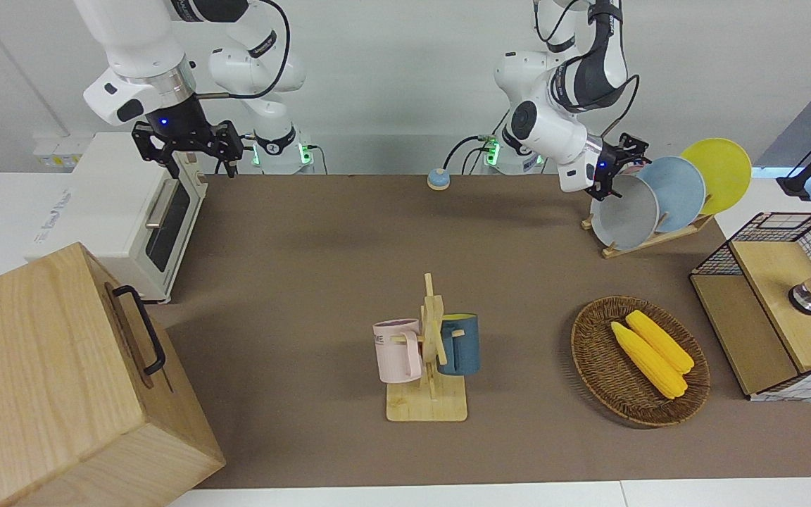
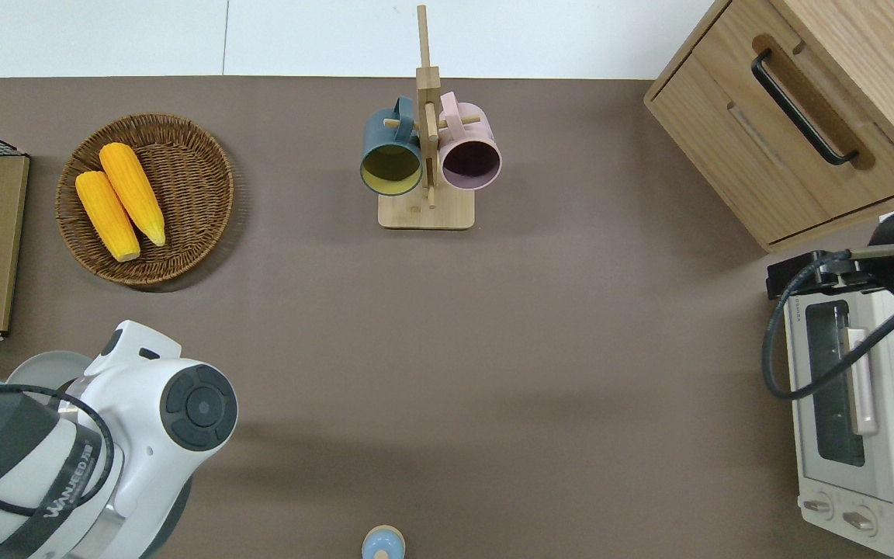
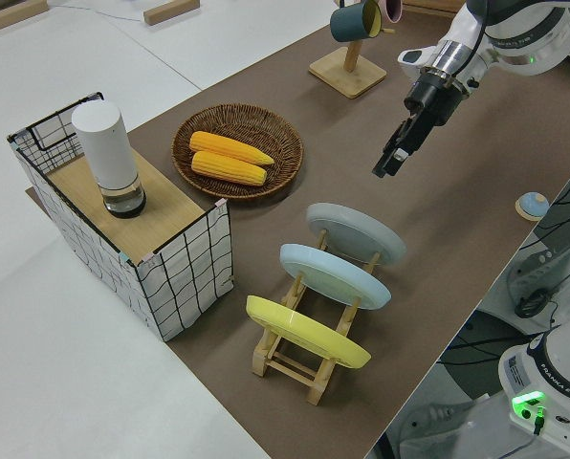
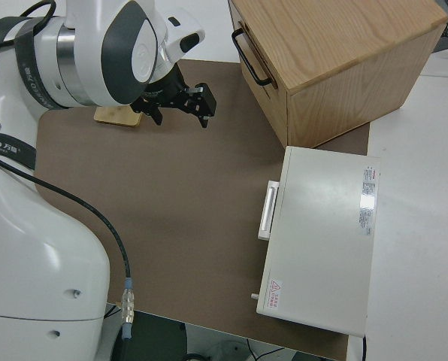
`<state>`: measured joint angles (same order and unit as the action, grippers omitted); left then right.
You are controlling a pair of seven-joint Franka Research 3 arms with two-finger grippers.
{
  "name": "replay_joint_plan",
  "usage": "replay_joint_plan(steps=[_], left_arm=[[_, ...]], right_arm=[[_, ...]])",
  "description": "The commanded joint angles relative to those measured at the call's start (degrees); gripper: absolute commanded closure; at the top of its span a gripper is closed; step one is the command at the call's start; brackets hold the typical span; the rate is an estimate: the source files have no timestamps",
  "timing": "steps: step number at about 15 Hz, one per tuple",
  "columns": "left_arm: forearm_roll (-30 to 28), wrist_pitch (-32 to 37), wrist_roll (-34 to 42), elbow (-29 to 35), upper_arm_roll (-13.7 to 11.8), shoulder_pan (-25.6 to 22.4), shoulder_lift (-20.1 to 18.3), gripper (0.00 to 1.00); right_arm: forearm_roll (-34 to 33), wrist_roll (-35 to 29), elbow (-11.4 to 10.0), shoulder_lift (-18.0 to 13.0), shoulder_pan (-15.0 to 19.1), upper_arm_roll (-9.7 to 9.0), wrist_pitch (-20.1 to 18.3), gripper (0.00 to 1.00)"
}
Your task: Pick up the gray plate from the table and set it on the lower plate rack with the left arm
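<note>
The gray plate (image 1: 624, 215) stands tilted in the lowest end slot of the light-wood plate rack (image 1: 648, 239), at the left arm's end of the table. It also shows in the left side view (image 3: 357, 234) and partly in the overhead view (image 2: 43, 366). My left gripper (image 1: 620, 171) is open and empty. In the left side view it (image 3: 388, 164) hangs in the air clear of the plate's upper rim. In the overhead view the arm hides it. The right arm is parked, its gripper (image 1: 187, 151) open.
A light blue plate (image 1: 676, 191) and a yellow plate (image 1: 719, 172) fill the rack's higher slots. A wicker basket (image 1: 592, 352) with two corn cobs, a wire-sided box (image 1: 778, 310), a mug stand (image 1: 430, 352), a toaster oven (image 1: 124, 211) and a wooden drawer box (image 1: 53, 380) stand around.
</note>
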<state>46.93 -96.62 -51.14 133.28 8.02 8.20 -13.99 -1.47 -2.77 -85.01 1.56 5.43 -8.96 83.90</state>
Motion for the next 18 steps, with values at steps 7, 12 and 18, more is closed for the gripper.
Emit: replay_joint_plan(steps=[7, 12, 18], left_arm=[[-26.3, 6.6, 21.9, -24.6, -0.2, 0.9, 5.5, 0.0], [-38.2, 5.2, 29.9, -29.6, -0.3, 0.6, 7.5, 0.0], [-47.8, -0.6, 46.6, -31.1, -4.4, -0.4, 7.3, 0.0]], right_arm=[[0.2, -0.2, 0.4, 0.0, -0.4, 0.34, -0.1, 0.017], [0.2, -0.2, 0.4, 0.0, -0.4, 0.34, -0.1, 0.017], [0.2, -0.2, 0.4, 0.0, -0.4, 0.34, -0.1, 0.017]])
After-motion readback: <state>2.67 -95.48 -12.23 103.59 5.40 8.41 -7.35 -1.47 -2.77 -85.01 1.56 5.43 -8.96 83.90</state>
